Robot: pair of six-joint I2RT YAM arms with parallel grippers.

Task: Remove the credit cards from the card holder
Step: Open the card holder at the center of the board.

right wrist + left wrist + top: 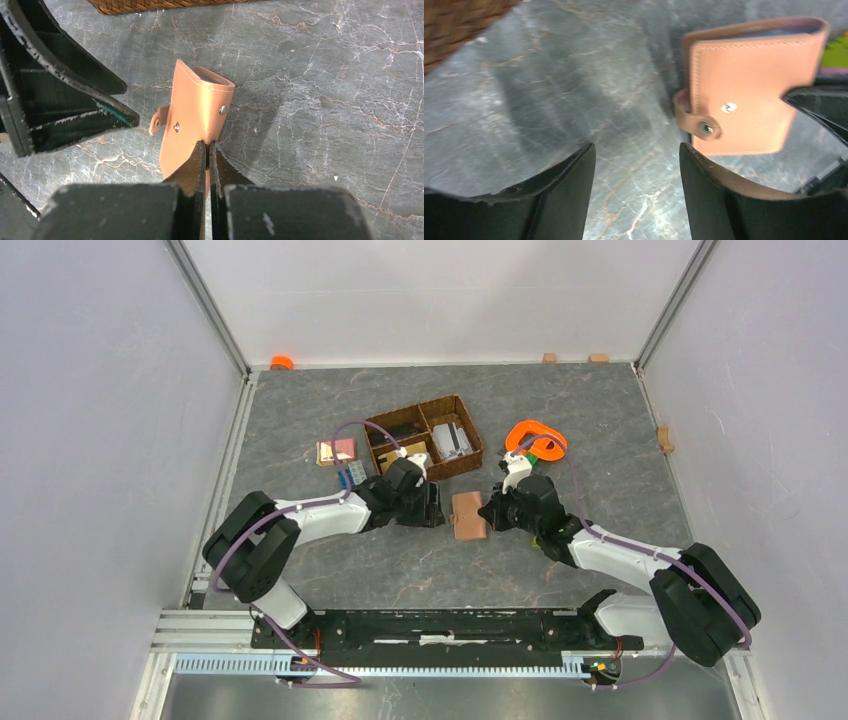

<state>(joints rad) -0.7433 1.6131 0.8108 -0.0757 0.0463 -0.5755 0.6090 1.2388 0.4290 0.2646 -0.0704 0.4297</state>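
Room: holder lies mid-table between both grippers; bare table toward the bases, basket near behind, walls well apart.
Left arm: stretched low to the right; left gripper just beside the holder's strap side, jaws parted, nothing between.
Right arm: reaches left; right gripper pinched tight on the holder's edge.
Count: one holder, one basket, two arms; grey cards in the basket's right compartment, number unclear.

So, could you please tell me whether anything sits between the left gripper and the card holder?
Nothing visible does. The open left gripper faces the card holder across bare table, while the right gripper pinches the holder's edge from the other side.
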